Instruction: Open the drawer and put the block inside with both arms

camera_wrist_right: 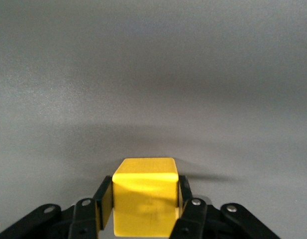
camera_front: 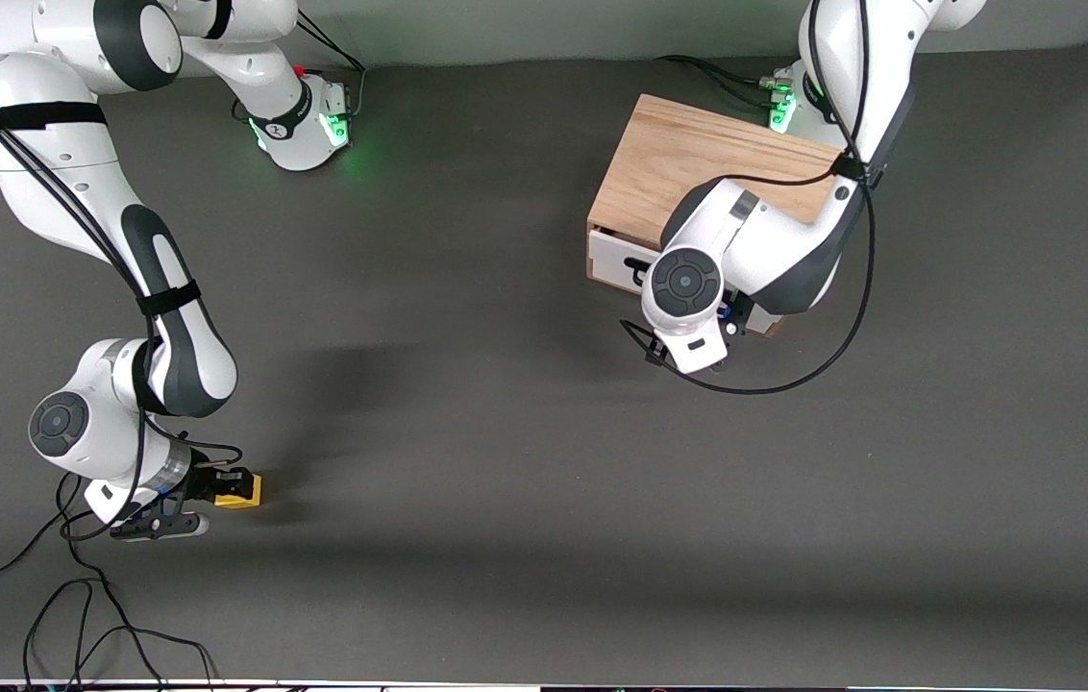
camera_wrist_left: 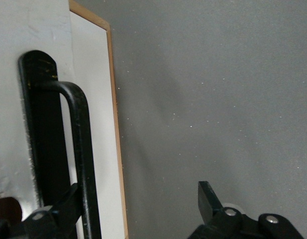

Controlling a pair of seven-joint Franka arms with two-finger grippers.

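The yellow block (camera_front: 242,491) is low at the table, near the front camera at the right arm's end. My right gripper (camera_front: 217,486) is shut on it; in the right wrist view both pads press the sides of the block (camera_wrist_right: 143,199). The oak box (camera_front: 698,163) stands by the left arm's base, and its white drawer front (camera_front: 613,258) looks closed. My left gripper (camera_wrist_left: 138,209) is open at the drawer front (camera_wrist_left: 91,99). The black bar handle (camera_wrist_left: 82,149) lies between its jaws, close to one finger (camera_wrist_left: 68,201). In the front view the left wrist hides that gripper.
Loose black cables (camera_front: 73,615) lie on the table near the front edge at the right arm's end. The left arm's cable (camera_front: 784,384) loops down over the dark mat (camera_front: 506,432) in front of the box.
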